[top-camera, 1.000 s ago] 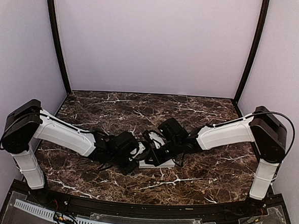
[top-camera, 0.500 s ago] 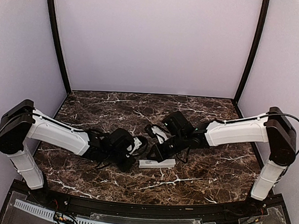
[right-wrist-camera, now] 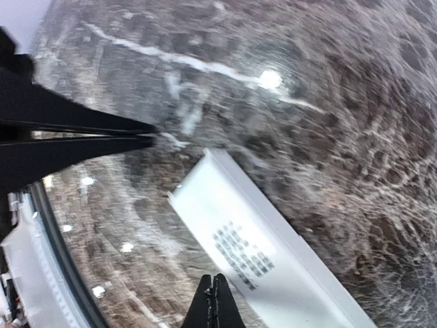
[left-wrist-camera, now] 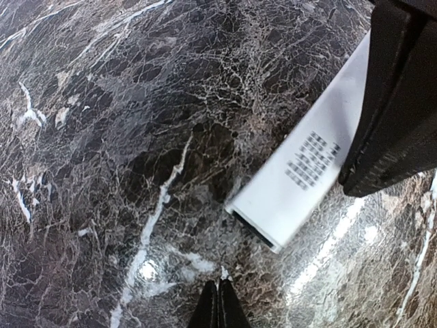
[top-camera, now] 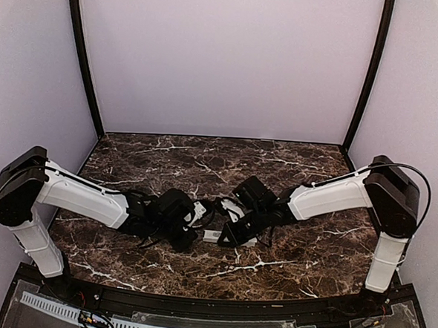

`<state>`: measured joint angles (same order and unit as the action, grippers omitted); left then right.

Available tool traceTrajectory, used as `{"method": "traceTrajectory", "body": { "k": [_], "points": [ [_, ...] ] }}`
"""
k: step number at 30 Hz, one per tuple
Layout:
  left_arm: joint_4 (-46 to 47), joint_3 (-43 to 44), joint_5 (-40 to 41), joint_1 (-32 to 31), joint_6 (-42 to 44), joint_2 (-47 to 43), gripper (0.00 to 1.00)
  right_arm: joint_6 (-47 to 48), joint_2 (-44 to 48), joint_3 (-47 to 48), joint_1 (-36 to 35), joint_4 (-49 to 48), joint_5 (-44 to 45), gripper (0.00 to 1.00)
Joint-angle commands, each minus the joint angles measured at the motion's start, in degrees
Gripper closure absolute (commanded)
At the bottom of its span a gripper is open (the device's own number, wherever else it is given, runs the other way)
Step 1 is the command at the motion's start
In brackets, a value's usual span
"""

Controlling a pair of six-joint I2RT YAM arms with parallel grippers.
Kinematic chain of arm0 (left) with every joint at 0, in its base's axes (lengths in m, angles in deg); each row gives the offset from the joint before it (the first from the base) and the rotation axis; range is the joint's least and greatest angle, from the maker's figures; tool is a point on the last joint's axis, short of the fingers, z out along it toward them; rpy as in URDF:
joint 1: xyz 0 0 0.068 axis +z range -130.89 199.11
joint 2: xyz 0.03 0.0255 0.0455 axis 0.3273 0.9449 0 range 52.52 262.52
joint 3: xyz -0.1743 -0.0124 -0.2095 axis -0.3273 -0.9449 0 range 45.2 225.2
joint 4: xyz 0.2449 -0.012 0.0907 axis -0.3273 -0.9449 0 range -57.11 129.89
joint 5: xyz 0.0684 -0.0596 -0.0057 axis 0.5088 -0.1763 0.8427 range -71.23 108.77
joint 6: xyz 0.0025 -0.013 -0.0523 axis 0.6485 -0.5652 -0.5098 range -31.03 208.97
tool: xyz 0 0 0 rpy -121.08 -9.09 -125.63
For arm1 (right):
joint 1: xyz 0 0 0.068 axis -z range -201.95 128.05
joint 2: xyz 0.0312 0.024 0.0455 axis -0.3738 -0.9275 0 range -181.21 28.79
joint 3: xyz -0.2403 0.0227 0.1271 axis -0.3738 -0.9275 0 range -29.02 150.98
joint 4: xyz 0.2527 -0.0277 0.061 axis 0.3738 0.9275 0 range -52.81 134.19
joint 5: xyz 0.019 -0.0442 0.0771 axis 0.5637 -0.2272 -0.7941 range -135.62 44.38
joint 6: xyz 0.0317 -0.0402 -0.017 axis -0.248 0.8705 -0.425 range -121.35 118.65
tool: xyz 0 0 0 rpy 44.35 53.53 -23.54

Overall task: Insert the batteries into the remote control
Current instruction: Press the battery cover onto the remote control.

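- From above, the slim white rectangular plastic remote control [top-camera: 211,236] lies flat on the dark veined marble table [top-camera: 303,251]. It is between the left gripper [top-camera: 188,239] and the right gripper [top-camera: 226,233], and the black body of the right one covers its middle. No blue batteries are visible.
- In the left wrist view, the left pincer's fingers [left-wrist-camera: 212,313] are clenched on nothing, near the remote's end, which has a dark slot [left-wrist-camera: 251,229]. A grey printed label [left-wrist-camera: 311,160] faces up, and the right gripper lies across the bar.
- In the right wrist view, the right pincer is clenched too and empty, close over the remote. I judge the bar to be light, stiff and slippery on the polished stone. The best hold seems to be across its long edges, but each gripper blocks the other.
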<state>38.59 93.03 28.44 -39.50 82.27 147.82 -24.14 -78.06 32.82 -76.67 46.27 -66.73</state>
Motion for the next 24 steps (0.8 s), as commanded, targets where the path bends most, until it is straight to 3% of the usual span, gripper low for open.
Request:
{"method": "traceTrajectory", "body": {
  "k": [1, 15, 24],
  "points": [
    [-0.1, -0.3, -0.3, 0.2, 0.1, -1.4, 0.97, -1.1, -0.9, -1.0, 0.4, -0.6, 0.3, 1.0],
    [1.1, 0.2, 0.2, 0.3, 0.5, -0.3, 0.97, -2.3, 10.5, 1.4, 1.0, 5.4, -3.5, 1.0],
    [2.6, 2.9, 1.3, 2.9, 0.5, 2.6, 0.98, -14.1, 20.7, -3.6, 5.5, 27.1, 19.9, 1.0]
  ]
}}
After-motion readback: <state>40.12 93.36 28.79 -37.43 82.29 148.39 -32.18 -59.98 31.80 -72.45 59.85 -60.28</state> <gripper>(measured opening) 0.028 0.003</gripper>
